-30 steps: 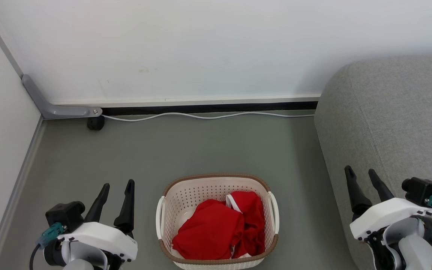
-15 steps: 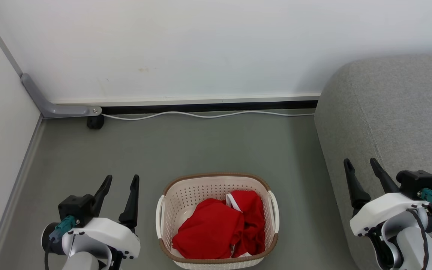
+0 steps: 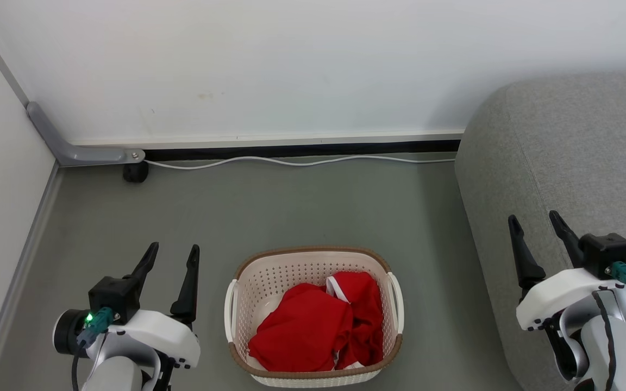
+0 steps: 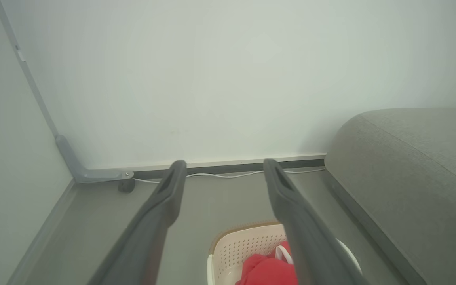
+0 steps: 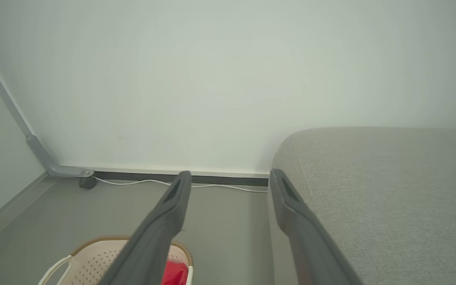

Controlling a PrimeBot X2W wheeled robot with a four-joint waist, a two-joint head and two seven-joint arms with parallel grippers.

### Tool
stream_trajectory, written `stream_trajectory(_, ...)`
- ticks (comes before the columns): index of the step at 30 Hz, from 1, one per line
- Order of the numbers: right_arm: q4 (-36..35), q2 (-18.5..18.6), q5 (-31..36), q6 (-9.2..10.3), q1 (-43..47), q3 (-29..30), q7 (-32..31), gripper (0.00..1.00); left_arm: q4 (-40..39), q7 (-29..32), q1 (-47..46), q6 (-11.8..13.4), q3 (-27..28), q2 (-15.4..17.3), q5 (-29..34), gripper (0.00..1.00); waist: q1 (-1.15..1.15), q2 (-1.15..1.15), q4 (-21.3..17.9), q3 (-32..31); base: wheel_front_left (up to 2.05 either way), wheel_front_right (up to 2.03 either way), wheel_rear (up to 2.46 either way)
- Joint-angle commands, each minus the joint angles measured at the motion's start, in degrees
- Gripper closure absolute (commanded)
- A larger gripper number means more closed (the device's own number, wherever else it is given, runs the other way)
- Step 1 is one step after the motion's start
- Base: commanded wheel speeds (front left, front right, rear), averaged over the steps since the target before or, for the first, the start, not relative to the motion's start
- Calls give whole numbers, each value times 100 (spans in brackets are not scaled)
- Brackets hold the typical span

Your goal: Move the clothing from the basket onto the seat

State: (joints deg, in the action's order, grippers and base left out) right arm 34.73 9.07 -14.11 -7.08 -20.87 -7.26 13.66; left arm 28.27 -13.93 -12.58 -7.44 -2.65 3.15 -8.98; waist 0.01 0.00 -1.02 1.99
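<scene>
Head view: bright red fabric clothing with white trim heaped inside the cream-white perforated plastic basket with brown rim, down on the floor, none yet on the large grey upholstered seat. Just to the right of the left gripper and a little back toward the robot; well to the left of the right gripper, itself showing against the seat's near side. Both spread wide open, empty. Heap's longer run crosswise in the basket, bulk toward the left gripper's side. Judged nearer: left arm. Against a second ago: both grippers further up the view, the right more so; slight shift of the whole picture too, put down to camera motion; clothing unchanged
</scene>
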Motion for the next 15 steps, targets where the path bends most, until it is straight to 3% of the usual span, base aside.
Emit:
stream_trajectory(1,-66,35,178,-40,-207,-74,110,0,-101,-84,-339,-4,200,95,169,0,0,0,-1,5,0,0,0)
stream_trajectory(15,-135,-33,372,-41,-199,138,134,0,-52,-107,-367,-5,276,27,238,0,0,0,-2,59,0,0,0)
